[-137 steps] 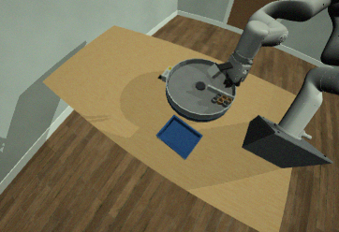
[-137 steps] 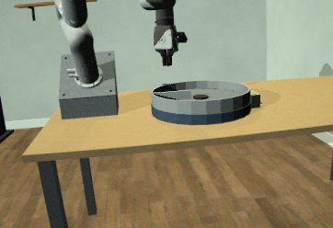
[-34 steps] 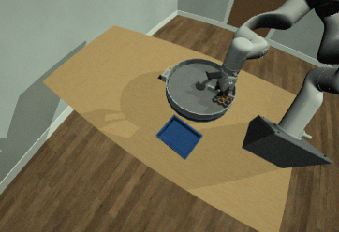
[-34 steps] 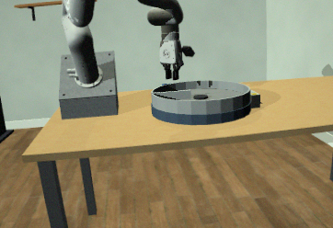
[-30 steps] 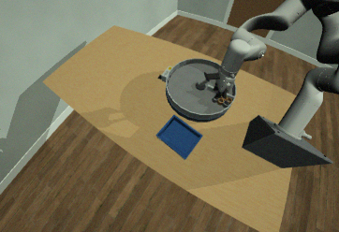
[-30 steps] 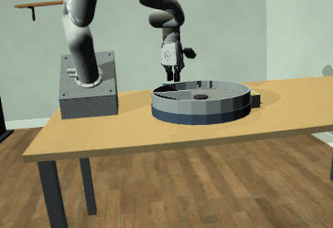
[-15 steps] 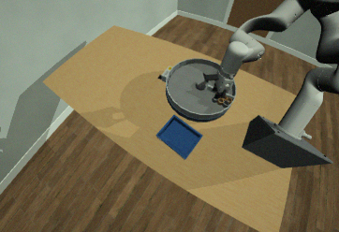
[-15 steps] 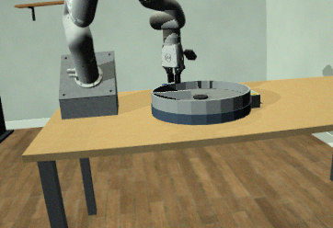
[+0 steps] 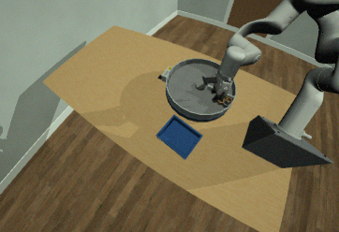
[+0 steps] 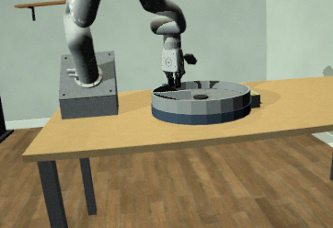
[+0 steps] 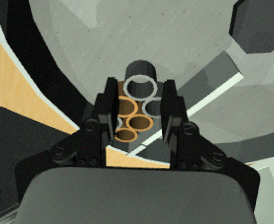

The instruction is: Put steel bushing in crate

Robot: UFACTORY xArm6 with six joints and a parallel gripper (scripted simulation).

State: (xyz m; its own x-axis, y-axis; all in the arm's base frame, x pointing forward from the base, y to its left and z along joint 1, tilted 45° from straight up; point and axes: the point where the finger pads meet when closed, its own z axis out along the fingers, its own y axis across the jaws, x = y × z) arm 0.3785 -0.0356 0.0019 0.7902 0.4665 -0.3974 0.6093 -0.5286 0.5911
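Steel and brass rings are bunched together in one tight cluster near the rim of the round grey turntable point(image 9: 184, 108), on the side nearest the robot's base. From the wrist camera you can see a pale steel bushing point(image 11: 140, 86) at the far end of the bunch, another greyish one next to it, and a few brass bushings point(image 11: 133, 121) closer in. They're all touching, which makes this fiddly, since only one steel piece is supposed to go.

Right now the gripper point(image 11: 140, 117) is down inside the turntable wall with its fingers partly spread and nothing pinched between them. In the wrist view the two black fingers sit on either side of the cluster, so they seem to be straddling several rings at once, brass ones included. I can't tell exactly how low the tips are compared to the rings. My guess is the half-open spread is meant to fit around one ring without shoving the neighbours, and the lineup looks more centred on the far steel one than the brass.

The blue crate point(image 9: 179, 137) sits on the wooden table point(image 9: 103, 62) just beside the turntable, on the side away from the wall, so it's a short carry once something's picked up. No ring is in it yet, so the job is barely started.

Biggest risk I'd say is closing on the wrong ring or dragging two out together.
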